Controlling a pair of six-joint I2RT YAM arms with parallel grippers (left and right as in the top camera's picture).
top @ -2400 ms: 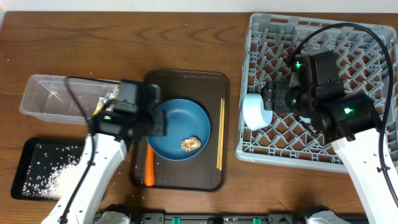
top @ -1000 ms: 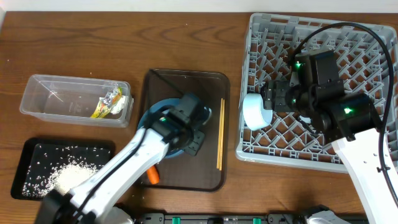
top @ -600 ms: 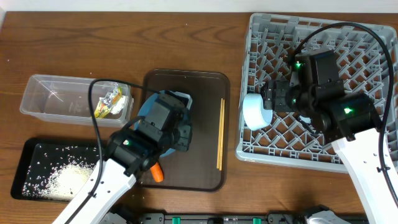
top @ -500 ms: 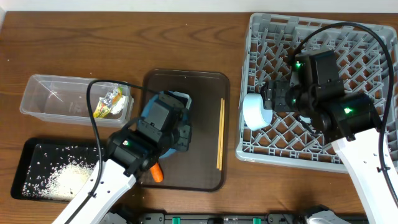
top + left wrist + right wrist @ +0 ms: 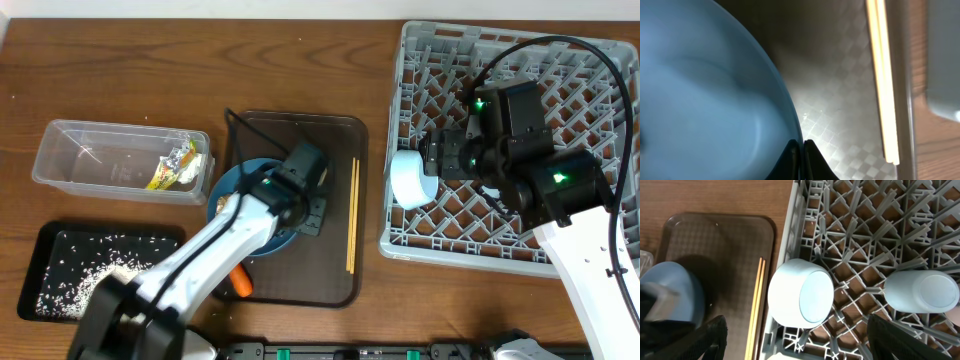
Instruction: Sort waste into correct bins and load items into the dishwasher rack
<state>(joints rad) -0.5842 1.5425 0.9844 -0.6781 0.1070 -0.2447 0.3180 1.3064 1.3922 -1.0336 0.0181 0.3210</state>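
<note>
The large round blue plate (image 5: 228, 190) is held tilted above the left half of the dark brown serving tray (image 5: 335, 135). Its rim is pinched thinly between the pressed-together tips of the left gripper (image 5: 801, 151). So slight a hold may slip on the way, dropping the plate onto the chopsticks (image 5: 351, 215) along the tray's right edge. The right gripper (image 5: 799, 342) hangs spread and empty over the dishwasher rack (image 5: 590, 60).

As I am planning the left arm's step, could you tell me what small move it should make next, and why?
Probably carry the plate on, keeping it up off the brown tray: the left gripper is shut on its rim, and the chopsticks lie close beside it, so letting it sink could knock them.
</note>
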